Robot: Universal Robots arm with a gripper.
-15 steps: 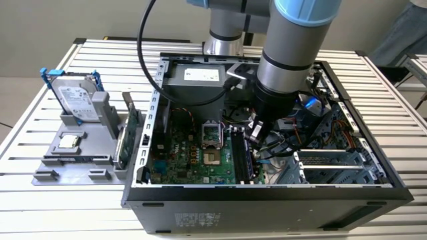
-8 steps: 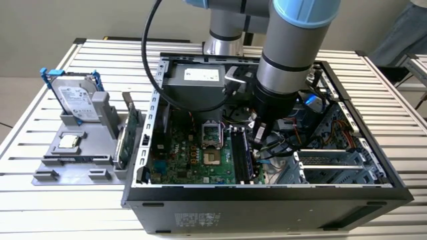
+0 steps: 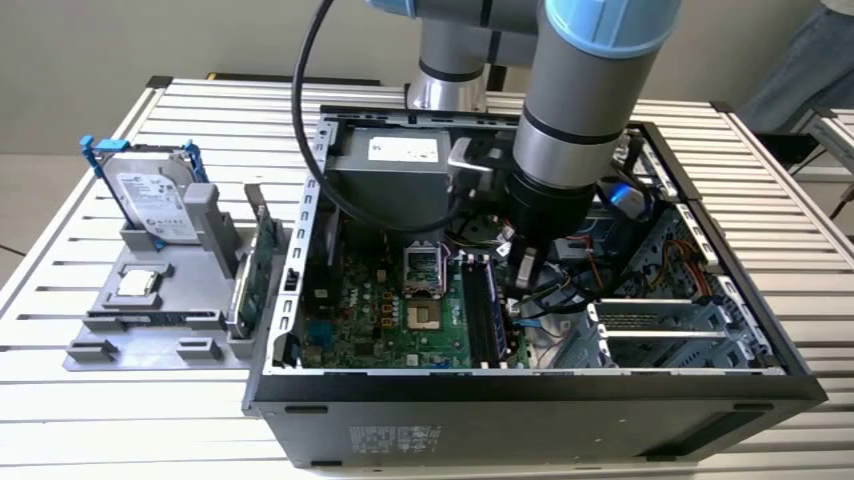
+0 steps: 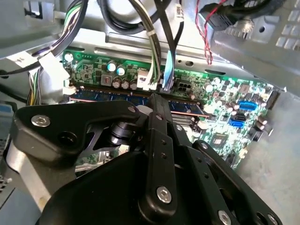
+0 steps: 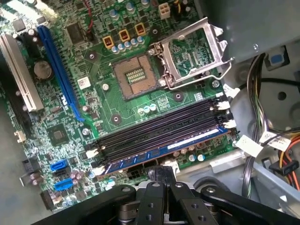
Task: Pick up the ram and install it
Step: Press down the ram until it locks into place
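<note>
RAM stick (image 5: 164, 149), long, thin and blue-edged, stands in the outermost black memory slot of the green motherboard (image 5: 117, 108) inside the open black computer case (image 3: 534, 400). Black gripper (image 5: 161, 173) sits just to the outer side of it, jaws closed together on nothing. Seating step in hand; judged next requirement: straight downward pressure until the white latches (image 5: 93, 153) lock.
</note>
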